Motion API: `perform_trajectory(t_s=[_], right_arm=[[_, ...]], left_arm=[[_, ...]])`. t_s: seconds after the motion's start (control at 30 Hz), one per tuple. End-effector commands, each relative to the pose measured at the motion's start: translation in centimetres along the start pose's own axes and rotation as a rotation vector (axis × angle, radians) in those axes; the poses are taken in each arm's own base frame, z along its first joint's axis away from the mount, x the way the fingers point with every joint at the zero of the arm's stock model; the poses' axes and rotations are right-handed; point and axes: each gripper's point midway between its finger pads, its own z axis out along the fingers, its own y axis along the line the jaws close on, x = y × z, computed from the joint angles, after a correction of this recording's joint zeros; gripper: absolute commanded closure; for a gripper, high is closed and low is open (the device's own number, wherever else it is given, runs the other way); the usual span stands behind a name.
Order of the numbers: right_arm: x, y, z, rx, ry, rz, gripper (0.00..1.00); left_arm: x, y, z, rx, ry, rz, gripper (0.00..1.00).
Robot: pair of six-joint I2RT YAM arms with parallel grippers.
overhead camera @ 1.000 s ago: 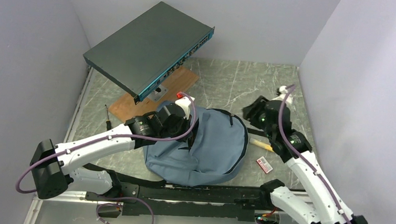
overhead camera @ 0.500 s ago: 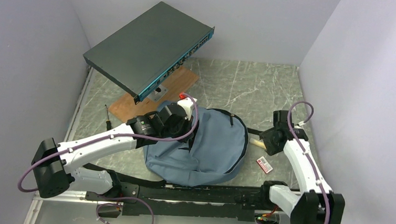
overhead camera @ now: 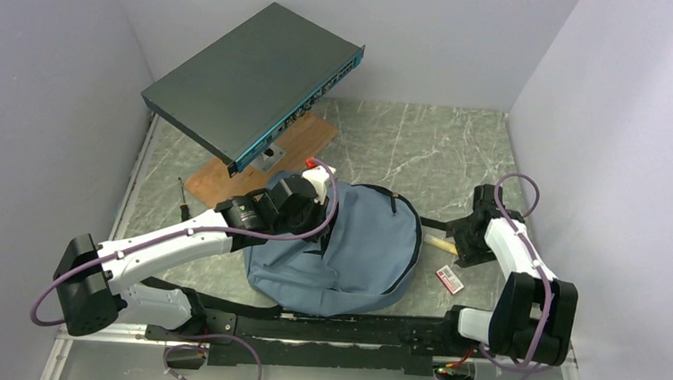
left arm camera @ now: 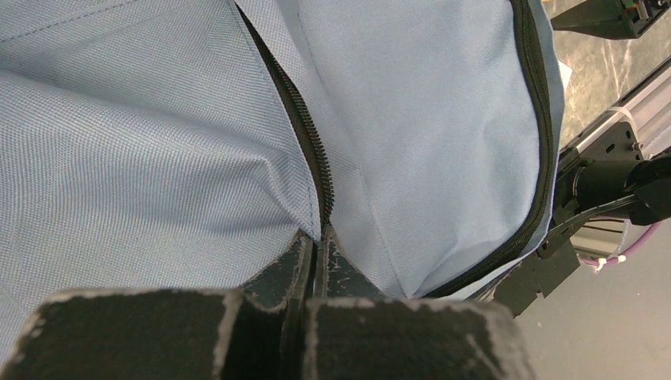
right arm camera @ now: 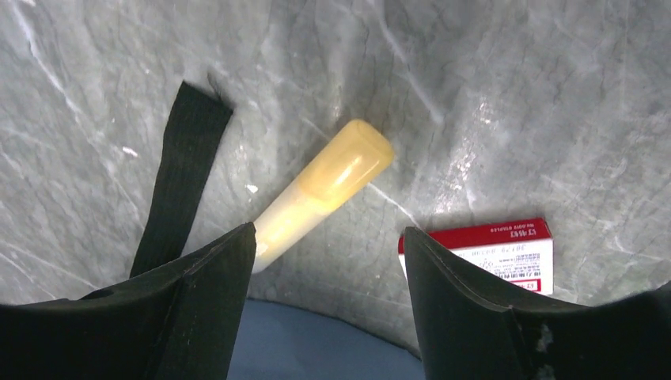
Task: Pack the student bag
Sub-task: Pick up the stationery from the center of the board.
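**Soft bag pinched at the zip, small items waiting to its right**

You are working with a soft, dusty blue-grey fabric student bag (overhead camera: 346,253) that is lying flat in the middle of the grey marbled table (overhead camera: 408,141), its rounded top pointing to the right. Judging by the creases around the grip, it is going to behave as a light, limp thing. It will fold and drag rather than lift as one piece, and an opening will likely sag shut unless something is holding it up.

The left gripper (left arm camera: 316,241) is pressing its jaws together on the student bag's cloth, right where the black toothed zipper (left arm camera: 305,134) is running into them. That seam edge looks like the sensible place to hold, since the stitched tape is stiffer than the loose panel and is less likely to slide out. I cannot tell whether a zip pull is also caught in there.

The right gripper (right arm camera: 328,231) is hanging over the table just right of the student bag with its jaws spread and nothing clamped. Below it a pale yellow capped tube (right arm camera: 332,186) is lying between the two jaws, beside a flat black webbing strap (right arm camera: 182,174) and near a small red-and-white box (right arm camera: 483,253). The tube looks smooth and round, so you are probably wanting to grip it across its middle, as it may roll.
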Motion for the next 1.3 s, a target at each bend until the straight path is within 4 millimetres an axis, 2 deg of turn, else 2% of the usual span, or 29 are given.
perform_trajectory(t_s=[0.0,0.33,0.6,0.67,0.73,0.83,0.9,1.0,1.1,1.27], right_arm=[[-1.1,0.3,1.0,0.003,-0.024,0.045,0.29],[-1.4,0.4,3.4,0.105,-0.008,0.060,0.33],[-1.0,-0.2,4.5,0.177,0.019,0.027,0.45],[-0.9,0.0,4.7,0.146,0.020,0.025,0.53],[-0.7,0.8,4.8,0.084,0.026,0.001,0.66],[-1.0,1.7,4.8,0.023,0.011,-0.052,0.81],[-1.2,2.4,4.7,-0.024,0.002,-0.091,0.87],[-1.6,3.4,3.8,-0.106,-0.021,-0.142,1.00],[-2.1,5.3,1.8,-0.248,-0.063,-0.200,1.00],[-2.6,8.8,-3.5,-0.529,-0.138,-0.300,1.00]], left_arm=[[-2.4,-2.2,-0.4,0.091,-0.076,0.006,1.00],[-2.2,-2.4,-0.1,0.097,-0.068,-0.010,1.00],[-2.3,-2.3,-0.2,0.086,-0.065,-0.033,1.00],[-2.3,-2.3,-0.1,0.083,-0.063,-0.036,1.00],[-2.3,-2.3,0.0,0.077,-0.055,-0.042,1.00],[-2.0,-2.2,0.1,0.067,-0.046,-0.056,1.00],[-2.0,-2.0,0.1,0.060,-0.047,-0.060,1.00],[-2.0,-1.8,0.3,0.042,-0.036,-0.057,1.00],[-2.2,-1.7,0.3,0.029,-0.036,-0.058,1.00],[-2.6,-1.8,0.2,0.030,-0.056,-0.074,1.00]])
